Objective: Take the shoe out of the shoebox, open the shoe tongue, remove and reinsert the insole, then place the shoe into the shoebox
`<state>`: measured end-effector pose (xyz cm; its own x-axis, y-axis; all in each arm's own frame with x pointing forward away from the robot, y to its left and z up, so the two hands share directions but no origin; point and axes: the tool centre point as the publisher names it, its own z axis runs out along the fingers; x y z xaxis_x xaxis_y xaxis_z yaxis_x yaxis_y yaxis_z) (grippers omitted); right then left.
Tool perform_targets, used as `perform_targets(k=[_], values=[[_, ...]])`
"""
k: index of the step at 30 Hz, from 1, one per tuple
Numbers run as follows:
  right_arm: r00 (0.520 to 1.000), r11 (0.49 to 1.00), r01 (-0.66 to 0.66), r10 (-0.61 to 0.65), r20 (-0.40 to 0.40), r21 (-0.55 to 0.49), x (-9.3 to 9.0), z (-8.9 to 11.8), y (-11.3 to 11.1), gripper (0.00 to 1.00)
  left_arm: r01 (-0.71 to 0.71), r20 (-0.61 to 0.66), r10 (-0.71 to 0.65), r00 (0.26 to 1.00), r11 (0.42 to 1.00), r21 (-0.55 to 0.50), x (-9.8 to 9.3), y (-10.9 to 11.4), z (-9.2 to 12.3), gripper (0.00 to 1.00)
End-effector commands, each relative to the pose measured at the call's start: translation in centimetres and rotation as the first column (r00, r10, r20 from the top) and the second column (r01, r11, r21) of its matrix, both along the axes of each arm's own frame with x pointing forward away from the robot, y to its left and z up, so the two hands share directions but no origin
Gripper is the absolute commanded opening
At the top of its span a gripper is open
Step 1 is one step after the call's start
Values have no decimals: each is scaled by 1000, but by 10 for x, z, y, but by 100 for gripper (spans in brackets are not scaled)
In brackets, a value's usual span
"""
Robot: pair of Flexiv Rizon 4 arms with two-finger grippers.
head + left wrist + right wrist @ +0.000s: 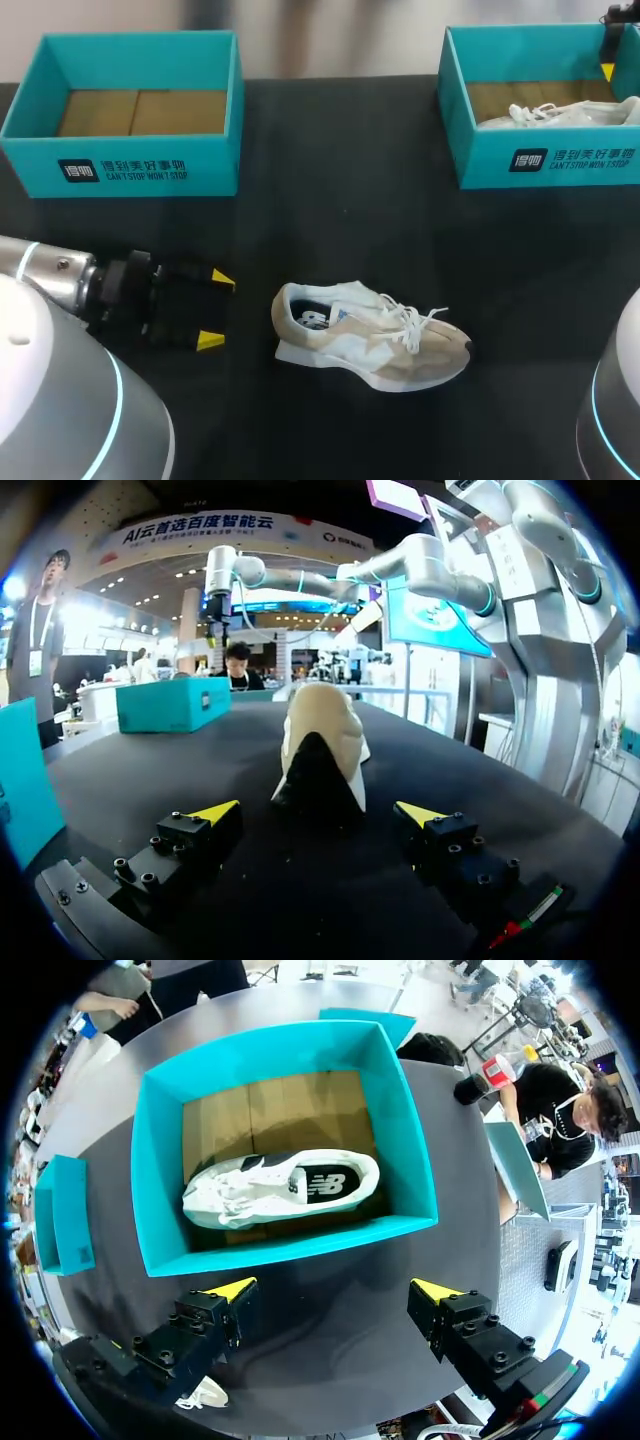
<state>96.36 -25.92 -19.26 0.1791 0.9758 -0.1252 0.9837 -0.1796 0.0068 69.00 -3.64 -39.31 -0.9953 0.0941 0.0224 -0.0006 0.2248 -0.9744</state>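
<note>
Beige shoe [370, 340] stands upright on its sole on the black table [330, 220], outside both boxes, just beside the left gripper [215, 310] on its open side, not touching. Left gripper's fingers apart, holding nothing. From the left wrist the shoe [320, 730] sits ahead of the gripper [318, 813], in line with the gap between the fingers but beyond the yellow tips. Heel faces the gripper: cream rounded back with a dark wedge at the base. Upper is tan suede-like panels over pale fabric, white loose laces, thick white sole, dark patch at the toe. Long axis runs left to right across the table, heel toward the left arm, toe toward the right side. Left shoebox [120, 165]: teal card walls, brown cardboard floor. Right shoebox [545, 160], same make, holds a white shoe [560, 113]. Right gripper [335, 1290] hangs above that box [290, 1245], fingers spread wide, nothing between them; white shoe [280, 1188] lies across the box floor, dark insole showing.
</note>
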Motion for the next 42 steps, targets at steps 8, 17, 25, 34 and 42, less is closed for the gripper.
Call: perform_targets(k=[8, 17, 25, 34, 42], values=[[1000, 1000, 0, 0, 1, -1, 0, 0, 0, 100, 37, -47, -38, 998, 999, -21, 12, -33, -13, 100], [1000, 1000, 0, 0, 1, -1, 0, 0, 0, 100, 89, -96, -92, 991, 996, -27, 5, -52, -19, 100], [1000, 1000, 0, 0, 1, -1, 0, 0, 0, 100, 112, -116, -115, 987, 993, -31, -2, -62, -23, 100], [1000, 1000, 0, 0, 1, -1, 0, 0, 0, 100, 131, -122, -136, 983, 990, -52, -9, -73, -21, 100], [1000, 1000, 0, 0, 1, -1, 0, 0, 0, 100, 137, -120, -142, 983, 989, -49, -13, -79, -20, 100]])
